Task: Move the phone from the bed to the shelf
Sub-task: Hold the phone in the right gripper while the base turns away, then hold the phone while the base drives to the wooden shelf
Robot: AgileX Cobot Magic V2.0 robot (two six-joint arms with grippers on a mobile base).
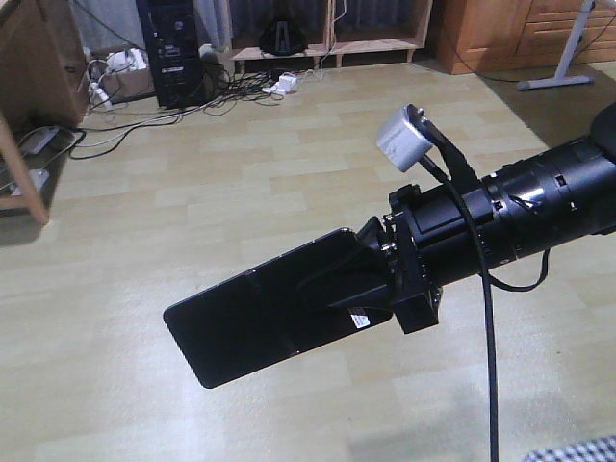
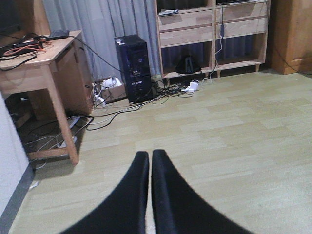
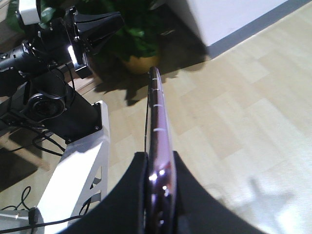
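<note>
Right hand (image 1: pixel 320 284) pinches 1 end of the phone (image 1: pixel 231 332) above the wood floor (image 1: pixel 289 173); left hand (image 2: pixel 150 156) is pressed together.

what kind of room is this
Probably a bedroom-cum-study, perhaps a mock-up: a wooden shelf and desk by grey curtains, a black PC tower on the wood-look floor, and a corner of a checked bed.

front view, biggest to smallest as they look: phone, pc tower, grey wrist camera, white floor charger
1. thin glossy black phone, close to the lens
2. tall black computer tower
3. small grey box camera, also close
4. white charger block on the floor
Nearness inflates phone and camera, so the true order is unsure.
</note>
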